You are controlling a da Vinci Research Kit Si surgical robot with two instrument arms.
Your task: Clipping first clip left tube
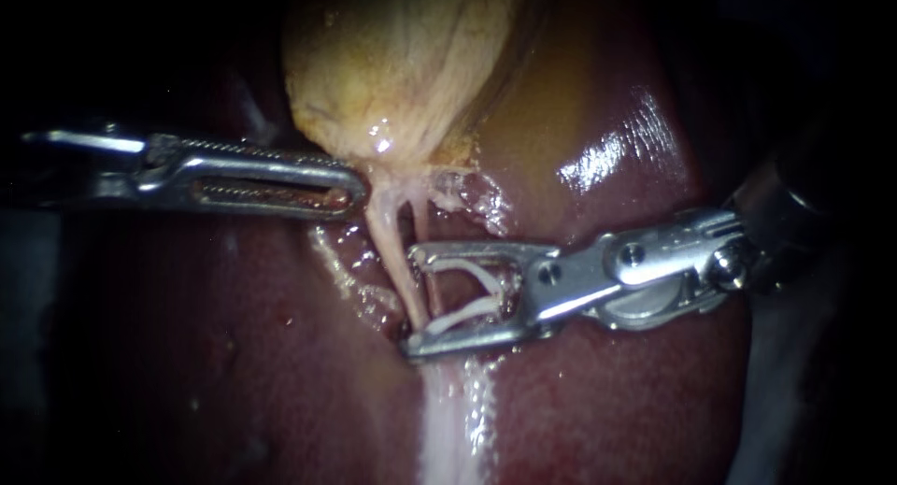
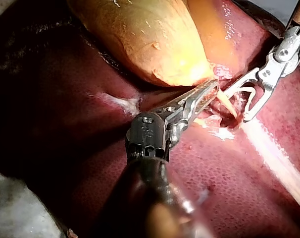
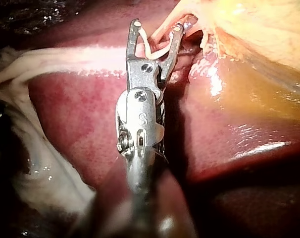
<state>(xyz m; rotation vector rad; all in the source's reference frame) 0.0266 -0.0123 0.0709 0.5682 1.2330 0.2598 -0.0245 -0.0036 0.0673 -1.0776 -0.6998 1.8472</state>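
The yellow gallbladder [image 1: 402, 64] tapers into two pale tubes over the dark red liver [image 1: 607, 401]. The thicker left tube [image 1: 385, 233] runs down to the tips of my right instrument [image 1: 413, 298]. The thin right tube [image 1: 420, 219] lies just beside it. Those jaws stand wide apart and hold a white V-shaped clip [image 1: 462, 315], with its mouth at the tubes. In the right wrist view the right instrument [image 3: 157, 26] has the clip [image 3: 144, 44] reaching the tubes. My left instrument [image 1: 355, 191] is shut on tissue at the gallbladder's neck, and the left wrist view shows the left instrument [image 2: 212, 91] there too.
A pale whitish band of tissue [image 1: 448, 420] runs from under the right instrument's jaws toward the near edge. Wet frayed tissue [image 1: 476, 200] lies around the tubes' origin. The liver surface glistens on the right [image 1: 617, 149].
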